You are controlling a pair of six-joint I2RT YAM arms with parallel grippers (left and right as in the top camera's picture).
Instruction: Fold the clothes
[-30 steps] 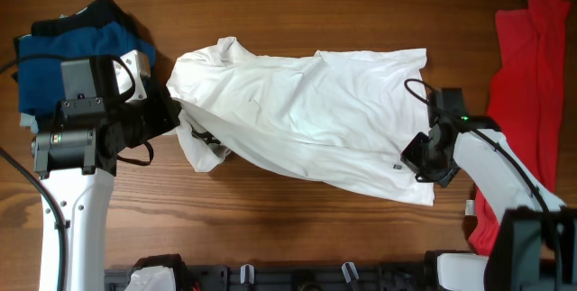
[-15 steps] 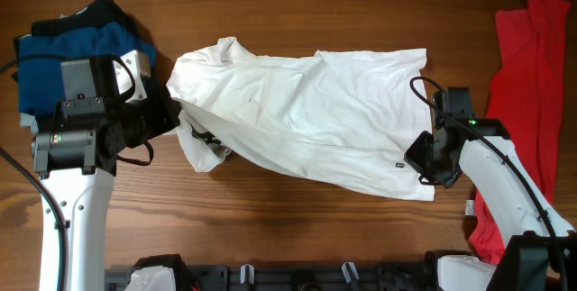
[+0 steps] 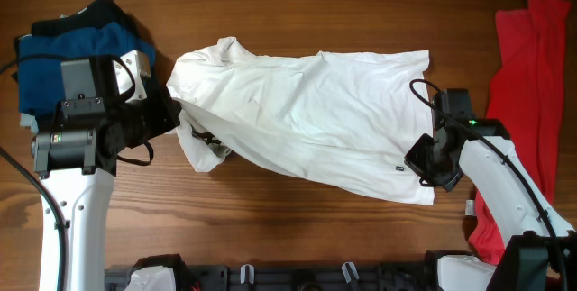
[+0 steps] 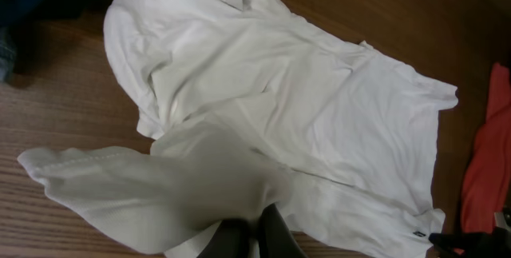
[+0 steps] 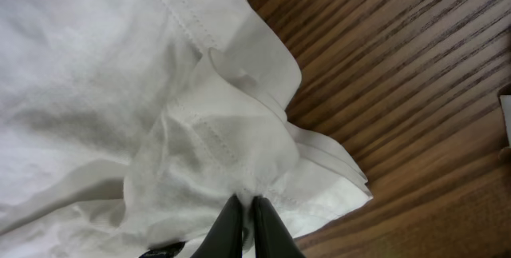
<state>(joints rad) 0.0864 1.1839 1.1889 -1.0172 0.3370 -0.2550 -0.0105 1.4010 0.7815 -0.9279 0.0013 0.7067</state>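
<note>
Overhead: the white T-shirt [image 3: 306, 120] lies spread but rumpled on the surface [image 3: 297, 3], not yet folded. Folded blue garments [image 3: 54, 57] sit left of it, and a red shirt [image 3: 532, 75] waits to its right.

Left wrist: the left jaws pinch its bunched sleeve end.

Right wrist: the right jaws pinch its hem corner.

Since a second ago, the right arm has lifted slightly.

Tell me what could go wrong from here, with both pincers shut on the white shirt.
1. The right pincer pinches only a small bunched bit of hem at a corner of the white shirt; a pull may slip it free.
2. The left pincer holds a crumpled wad, and the cloth beside it lies doubled under; folding now would likely trap creases.
3. The red shirt lies close by the right arm; a wide swing might drag it.
</note>
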